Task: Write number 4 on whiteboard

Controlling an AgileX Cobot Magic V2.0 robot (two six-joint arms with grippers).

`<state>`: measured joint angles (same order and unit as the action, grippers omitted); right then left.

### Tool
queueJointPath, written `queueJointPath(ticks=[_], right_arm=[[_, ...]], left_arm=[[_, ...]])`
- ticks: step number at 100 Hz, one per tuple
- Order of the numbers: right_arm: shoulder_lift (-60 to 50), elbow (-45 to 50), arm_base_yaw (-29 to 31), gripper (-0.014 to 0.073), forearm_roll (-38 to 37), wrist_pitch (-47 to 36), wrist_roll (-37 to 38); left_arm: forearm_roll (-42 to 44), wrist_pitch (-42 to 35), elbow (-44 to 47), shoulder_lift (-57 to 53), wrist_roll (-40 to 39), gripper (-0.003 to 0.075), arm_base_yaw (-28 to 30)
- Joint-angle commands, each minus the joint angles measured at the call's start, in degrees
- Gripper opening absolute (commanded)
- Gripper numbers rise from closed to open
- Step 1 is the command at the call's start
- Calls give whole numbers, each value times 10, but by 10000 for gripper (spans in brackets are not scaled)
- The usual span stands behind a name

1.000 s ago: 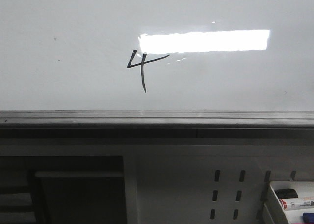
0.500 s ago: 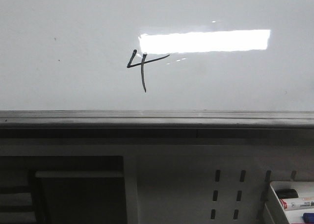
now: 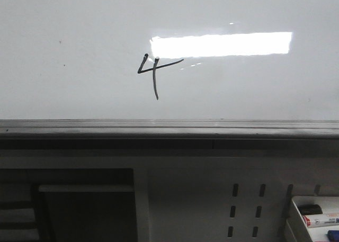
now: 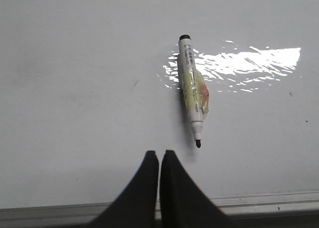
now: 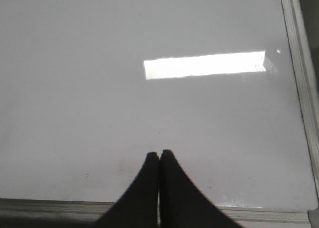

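The number 4 (image 3: 154, 68) stands in thin black strokes on the whiteboard (image 3: 79, 30), just left of the bright light reflection. No gripper shows in the front view. In the left wrist view my left gripper (image 4: 159, 153) is shut and empty over the whiteboard (image 4: 75, 63). A white marker (image 4: 191, 88) with yellowish tape round it lies uncapped on the board, its black tip a little beyond and beside my fingertips, not touching them. In the right wrist view my right gripper (image 5: 159, 152) is shut and empty over the whiteboard (image 5: 75, 63).
A dark grey ledge (image 3: 169, 128) runs along the board's lower edge. Below it is a white perforated panel (image 3: 212, 199) with slots, and a white tray (image 3: 294, 215) holding markers at the bottom right. The board's metal frame (image 5: 299, 63) runs near my right gripper.
The front view has shifted very slightly. The 4 looks the same and my right gripper has moved lower and turned.
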<state>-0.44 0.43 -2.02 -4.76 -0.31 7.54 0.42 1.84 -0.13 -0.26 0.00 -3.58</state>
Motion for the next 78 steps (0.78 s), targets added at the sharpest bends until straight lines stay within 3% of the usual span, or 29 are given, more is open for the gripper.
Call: queueJointPath(ticks=[1, 14, 78], right_arm=[[-13, 12, 4, -64, 19, -53, -21], [-13, 12, 4, -64, 19, -47, -59], [-13, 12, 4, -64, 18, -47, -59]], left_arm=[[0, -45, 16, -16, -7, -20, -1], [0, -45, 16, -16, -7, -20, -1], [0, -45, 16, -16, -7, -20, -1]])
